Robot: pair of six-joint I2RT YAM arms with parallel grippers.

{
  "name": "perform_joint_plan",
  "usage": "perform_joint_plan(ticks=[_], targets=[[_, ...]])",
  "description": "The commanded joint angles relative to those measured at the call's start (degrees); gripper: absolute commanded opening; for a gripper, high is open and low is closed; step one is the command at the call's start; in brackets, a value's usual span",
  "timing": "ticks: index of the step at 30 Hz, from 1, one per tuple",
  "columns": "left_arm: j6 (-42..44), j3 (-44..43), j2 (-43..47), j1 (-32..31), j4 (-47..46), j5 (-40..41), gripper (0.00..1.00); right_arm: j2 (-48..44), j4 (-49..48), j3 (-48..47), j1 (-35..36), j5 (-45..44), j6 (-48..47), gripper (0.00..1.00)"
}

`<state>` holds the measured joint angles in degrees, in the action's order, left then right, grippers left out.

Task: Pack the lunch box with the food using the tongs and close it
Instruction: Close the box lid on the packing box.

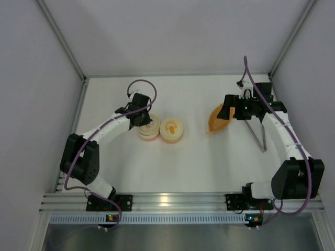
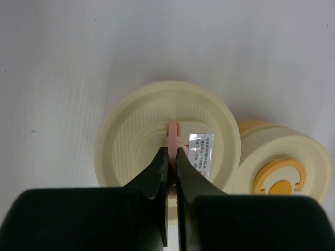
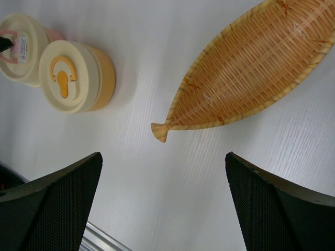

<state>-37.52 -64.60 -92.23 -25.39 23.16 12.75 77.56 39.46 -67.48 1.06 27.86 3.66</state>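
Note:
Two round cream lunch box containers stand side by side mid-table. The left one has a pink base, and its lid carries a pink handle tab. My left gripper is shut on that tab from above. The other container has an orange handle on its lid. The silver tongs lie on the table at the right, beside my right arm. My right gripper hangs open and empty above the table, near the stem of the leaf-shaped dish. No food is in view.
The woven orange dish lies right of centre, partly under my right gripper; its visible part holds nothing. White walls close off the back and both sides. An aluminium rail runs along the near edge.

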Motion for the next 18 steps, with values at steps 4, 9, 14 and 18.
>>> perform_joint_plan(ticks=[4,9,14,18], targets=[[-1.1,0.6,2.3,-0.4,-0.3,-0.4,0.0,0.2,-2.5,-0.2,-0.4,0.4,0.6,0.99],[-1.3,1.8,3.4,-0.4,-0.3,-1.1,0.0,0.3,-2.5,-0.2,-0.4,0.4,0.7,0.99],[-1.2,2.5,3.9,-0.5,-0.4,-0.9,0.0,0.2,-2.7,0.0,-0.4,0.5,0.8,0.99],[-0.9,2.5,3.5,-0.4,-0.9,-0.7,0.0,0.2,-3.0,0.2,-0.4,0.7,1.0,0.99]])
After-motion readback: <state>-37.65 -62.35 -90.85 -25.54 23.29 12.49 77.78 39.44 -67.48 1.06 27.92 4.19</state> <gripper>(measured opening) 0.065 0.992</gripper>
